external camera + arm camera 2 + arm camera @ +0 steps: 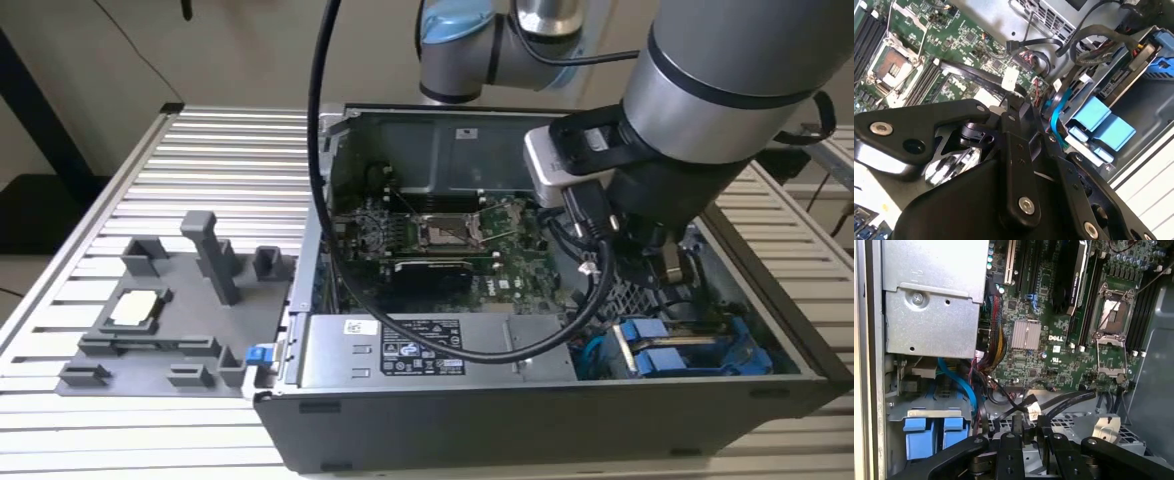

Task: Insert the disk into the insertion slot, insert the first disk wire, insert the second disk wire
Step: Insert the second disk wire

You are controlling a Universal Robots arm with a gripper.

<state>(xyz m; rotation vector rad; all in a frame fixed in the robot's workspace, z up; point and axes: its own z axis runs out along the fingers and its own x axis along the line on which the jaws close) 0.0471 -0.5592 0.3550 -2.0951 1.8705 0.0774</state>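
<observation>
The disk (681, 352), blue-framed, already sat in the insertion slot (627, 368) at the lower right of the exterior view, inside the open computer case (534, 420) on the slatted counter (147, 180). That first step looked finished to me. In the first wrist view the same blue frame (934, 432) showed at lower left, tucked under the grey cage.

The gripper (1029, 437) hung low over the case floor beside the slot, its black fingers (1010, 452) standing close on either side of a dark wire (1024, 405) with a white tag (whether they actually pinched it, I couldn't tell). So the wire steps seemed unfinished, as far as I could judge.

The disk stood on edge, its long axis running across the lower right of the exterior view, blue handles facing up.
</observation>
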